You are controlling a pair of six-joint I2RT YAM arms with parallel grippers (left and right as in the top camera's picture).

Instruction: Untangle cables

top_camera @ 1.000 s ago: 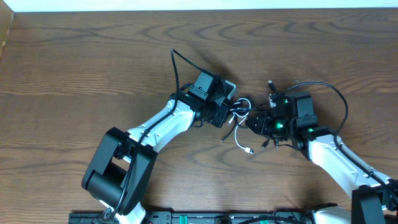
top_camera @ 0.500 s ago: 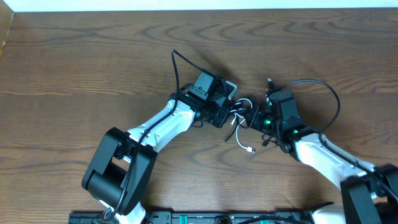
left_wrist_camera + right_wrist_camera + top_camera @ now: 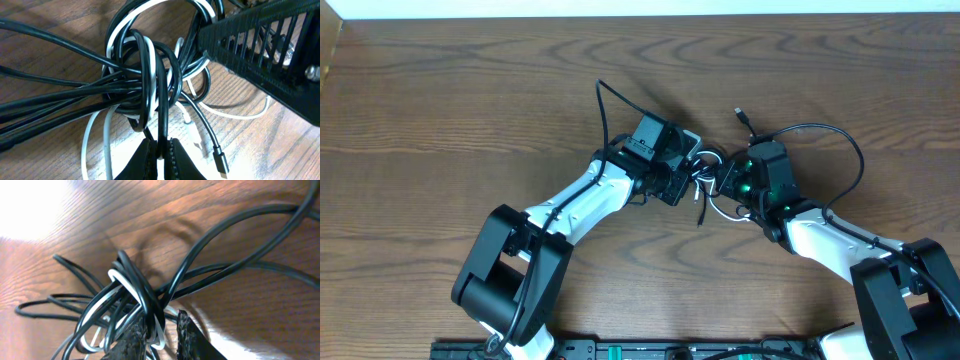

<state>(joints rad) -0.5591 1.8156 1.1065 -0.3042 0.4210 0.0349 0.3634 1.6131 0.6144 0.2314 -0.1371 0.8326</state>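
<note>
The cables form one knot of black and white strands (image 3: 705, 188) between my two grippers at the table's middle. In the left wrist view the black loops (image 3: 142, 70) wrap round the white cable (image 3: 111, 45), and a black plug end (image 3: 220, 163) lies on the wood. My left gripper (image 3: 160, 157) (image 3: 686, 180) is shut on one black strand. From the right, my right gripper (image 3: 161, 332) (image 3: 724, 180) reaches into the knot. Its jaws stand narrowly open round black and white strands (image 3: 145, 297), with a small gap at the right finger (image 3: 187, 335).
The wooden table (image 3: 470, 100) runs out to a pale edge at the back. A thick black arm wire (image 3: 604, 105) rises behind the left wrist, and a black loop (image 3: 858, 160) arcs behind the right wrist. A small plug (image 3: 741, 115) sticks up behind the right gripper.
My right gripper has slid left and a little back into the knot, its jaws narrowing. The loose white end has been drawn in toward the knot. The left gripper has held still.
</note>
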